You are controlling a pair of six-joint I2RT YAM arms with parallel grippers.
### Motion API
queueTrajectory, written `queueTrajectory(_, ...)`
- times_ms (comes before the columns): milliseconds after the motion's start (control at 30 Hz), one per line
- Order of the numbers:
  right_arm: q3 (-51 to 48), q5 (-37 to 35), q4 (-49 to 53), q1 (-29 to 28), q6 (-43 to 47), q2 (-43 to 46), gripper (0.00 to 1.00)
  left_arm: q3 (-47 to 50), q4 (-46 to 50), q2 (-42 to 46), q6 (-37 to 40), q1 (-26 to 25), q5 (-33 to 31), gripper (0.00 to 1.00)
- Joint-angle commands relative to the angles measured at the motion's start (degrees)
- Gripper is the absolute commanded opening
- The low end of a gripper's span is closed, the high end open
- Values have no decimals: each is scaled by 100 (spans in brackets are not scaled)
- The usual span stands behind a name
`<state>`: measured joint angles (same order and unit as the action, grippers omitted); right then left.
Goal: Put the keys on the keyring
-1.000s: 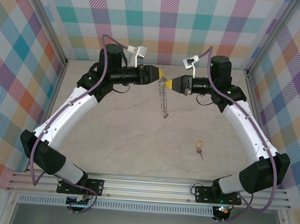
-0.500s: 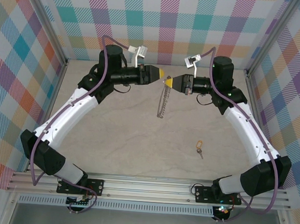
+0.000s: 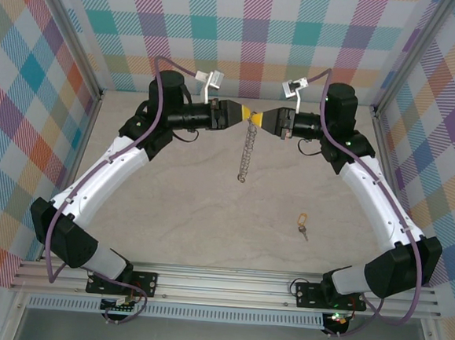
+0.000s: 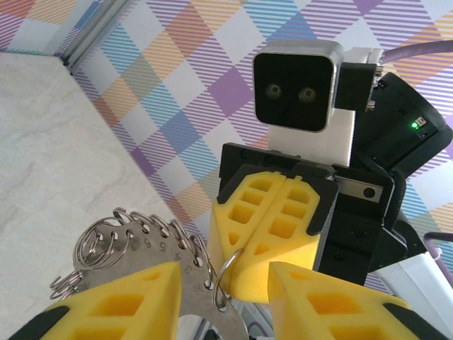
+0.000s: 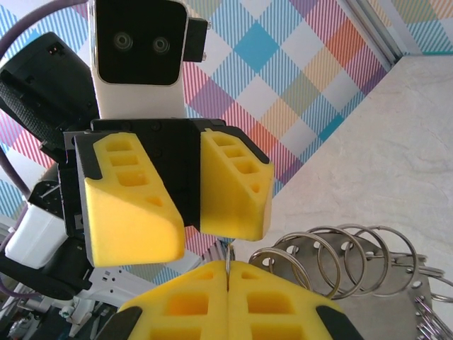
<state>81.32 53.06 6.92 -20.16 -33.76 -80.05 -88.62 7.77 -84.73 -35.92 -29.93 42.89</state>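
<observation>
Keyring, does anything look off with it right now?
Nothing damaged. The keyring dangles limp in mid-air, pinched at its top by the right fingers, with the left fingers apart around it. The key lies alone on the table, well away.

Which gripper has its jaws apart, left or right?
The left gripper: its jaws stand apart around the keyring, while the right gripper is pinched shut on it.

The left gripper has its yellow fingers apart — the keyring pokes up between them. Opposite, the right gripper pinches its rim, fingers pressed together.
</observation>
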Motion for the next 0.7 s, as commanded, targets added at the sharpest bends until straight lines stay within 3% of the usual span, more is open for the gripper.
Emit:
queueTrajectory(0, -52, 157, -508, 48, -211, 120, 0, 66, -409, 130, -166, -77, 197, 37)
queueTrajectory(667, -186, 209, -1494, 96, -1021, 25, 0, 99, -877, -55, -454, -92, 295, 37)
